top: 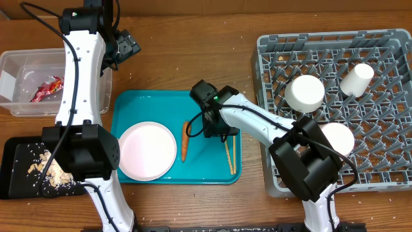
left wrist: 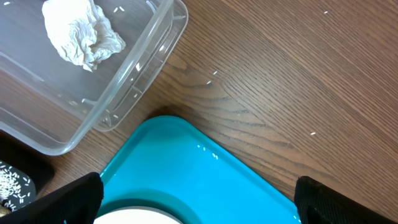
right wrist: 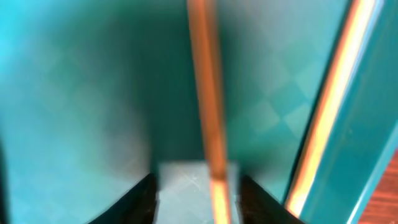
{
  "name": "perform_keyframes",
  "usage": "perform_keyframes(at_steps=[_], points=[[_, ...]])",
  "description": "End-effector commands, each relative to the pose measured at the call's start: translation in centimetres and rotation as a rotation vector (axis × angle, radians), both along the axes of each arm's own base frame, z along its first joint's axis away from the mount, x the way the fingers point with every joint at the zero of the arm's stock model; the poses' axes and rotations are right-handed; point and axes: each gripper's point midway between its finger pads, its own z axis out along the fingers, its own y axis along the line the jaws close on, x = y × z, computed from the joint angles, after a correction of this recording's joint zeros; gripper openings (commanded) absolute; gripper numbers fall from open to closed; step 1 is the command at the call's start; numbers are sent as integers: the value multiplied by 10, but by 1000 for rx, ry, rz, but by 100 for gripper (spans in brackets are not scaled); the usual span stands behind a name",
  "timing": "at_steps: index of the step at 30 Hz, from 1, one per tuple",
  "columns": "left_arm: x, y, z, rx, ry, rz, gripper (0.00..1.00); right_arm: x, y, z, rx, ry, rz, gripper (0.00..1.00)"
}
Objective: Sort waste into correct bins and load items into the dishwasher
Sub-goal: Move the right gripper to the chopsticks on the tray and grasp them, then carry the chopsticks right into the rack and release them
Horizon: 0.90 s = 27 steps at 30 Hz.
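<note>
My right gripper (top: 215, 130) is low over the teal tray (top: 132, 103), its jaws part closed on either side of one thin chopstick (right wrist: 208, 106), with a gap still showing on the left. A second chopstick (right wrist: 329, 106) lies just to the right. The orange carrot (top: 184, 140) and the white plate (top: 147, 150) rest on the same tray. My left gripper (top: 125, 46) hangs open and empty above the tray's far left corner (left wrist: 205, 180). The clear tub (top: 19, 64) holds a red wrapper (top: 46, 89) and a crumpled tissue (left wrist: 81, 34).
The black tray (top: 13, 154) at the front left holds beige scraps with rice (top: 48, 169). At the right, the grey dish rack (top: 386, 161) carries a bowl (top: 304, 92), a cup (top: 357, 79) and a dish (top: 338, 137). Rice grains dot the wood.
</note>
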Motion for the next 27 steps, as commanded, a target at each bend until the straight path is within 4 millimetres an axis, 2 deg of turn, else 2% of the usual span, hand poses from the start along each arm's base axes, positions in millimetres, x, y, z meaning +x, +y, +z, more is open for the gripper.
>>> perform_keyframes(at_steps=[1, 5, 9, 14, 17, 21, 24, 27], points=[[-3, -3, 16, -3, -37, 3, 100, 1, -5, -3, -26, -6, 2, 32], [-3, -3, 16, -3, -37, 3, 100, 0, -6, -3, -25, 1, -5, 12], [-3, -3, 16, -3, -37, 3, 100, -2, -4, 0, -18, 16, -5, 4], [-3, -3, 16, -3, -37, 3, 100, 3, -1, 22, -12, 13, -16, 4], [-3, -3, 16, -3, -37, 3, 100, 13, -3, 48, -7, -24, -27, 4], [-3, -3, 16, -3, -37, 3, 100, 30, -20, 94, -40, -115, -50, 4], [-3, -3, 16, -3, -37, 3, 100, 46, -42, 136, -31, -179, -76, 4], [-3, -3, 16, -3, -37, 3, 100, 66, -72, 177, 0, -260, -78, 4]])
